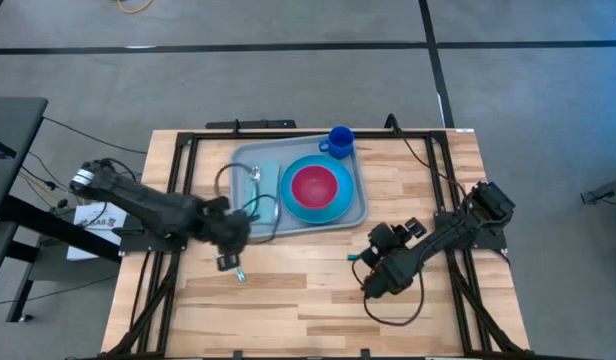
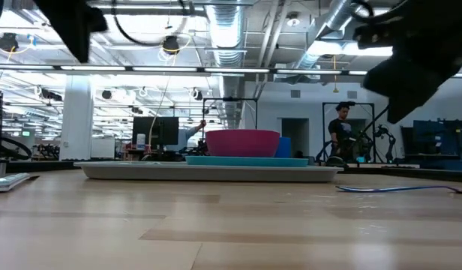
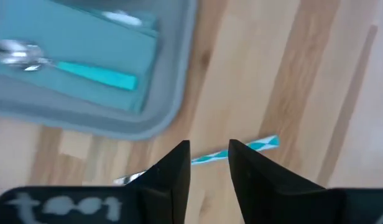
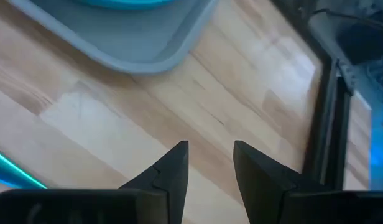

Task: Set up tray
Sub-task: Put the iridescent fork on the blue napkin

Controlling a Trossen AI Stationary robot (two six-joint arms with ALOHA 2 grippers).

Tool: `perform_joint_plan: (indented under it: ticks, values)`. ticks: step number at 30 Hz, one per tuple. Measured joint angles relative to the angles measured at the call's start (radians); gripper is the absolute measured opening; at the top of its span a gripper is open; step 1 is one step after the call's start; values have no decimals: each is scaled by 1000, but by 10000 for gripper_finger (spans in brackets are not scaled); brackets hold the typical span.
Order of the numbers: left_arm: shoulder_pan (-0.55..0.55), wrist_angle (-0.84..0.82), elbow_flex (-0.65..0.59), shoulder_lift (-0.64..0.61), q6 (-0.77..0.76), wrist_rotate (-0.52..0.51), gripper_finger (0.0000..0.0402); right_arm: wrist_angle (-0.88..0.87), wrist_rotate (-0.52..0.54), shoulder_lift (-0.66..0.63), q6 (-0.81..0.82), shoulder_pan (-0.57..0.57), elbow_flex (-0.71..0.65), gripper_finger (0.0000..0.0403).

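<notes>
High view: tray (image 1: 356, 212) sits at 12 o'clock of table centre, holding a blue plate (image 1: 318, 205) with a red bowl (image 1: 315, 186) on it, a blue mug (image 1: 340, 141) at the tray's far right corner, and a teal napkin (image 1: 269, 188) on its left side. My left gripper (image 1: 228, 262) is just off the tray's near-left corner, at about 7 o'clock from it, over a teal-handled utensil (image 1: 238, 273) lying on the table (image 1: 288, 300). My right gripper (image 1: 372, 285) waits at 5 o'clock from the tray, apart from it.

Low view: tray flat on the table, bowl and plate stacked on it. Both arms are up out of contact.

Left wrist view: my fingers (image 3: 170, 177) are spread a little, nothing between them. The striped handle (image 3: 241, 150) lies crosswise just beyond the tips. A spoon (image 3: 67, 67) already rests on the napkin.

Right wrist view: fingers parted, empty, bare wood beneath, tray corner (image 4: 148, 56) ahead.

Step in hand, I judge: pick up the loose utensil. To do it well I should straddle the handle squarely, come straight down — it is thin and flat, so tips must nearly touch the wood — then close mid-handle so it does not pivot.
</notes>
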Motion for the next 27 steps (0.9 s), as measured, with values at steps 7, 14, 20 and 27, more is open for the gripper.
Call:
perform_joint_plan:
  ticks: [7, 14, 20, 27]
  values:
    - [-188, -10, -67, -137, -214, -233, 96, 210, -72, 2, -377, -29, -27, 121]
    - [-305, -4, -119, -157, -265, -370, 96, 138, -190, -56, -605, 12, -35, 120]
    - [-343, 27, -185, -154, -271, -371, 96, 157, -322, -247, -576, 87, -78, 120]
    - [-372, 107, -253, -154, -271, -378, 96, 213, -121, -597, -102, 195, -207, 120]
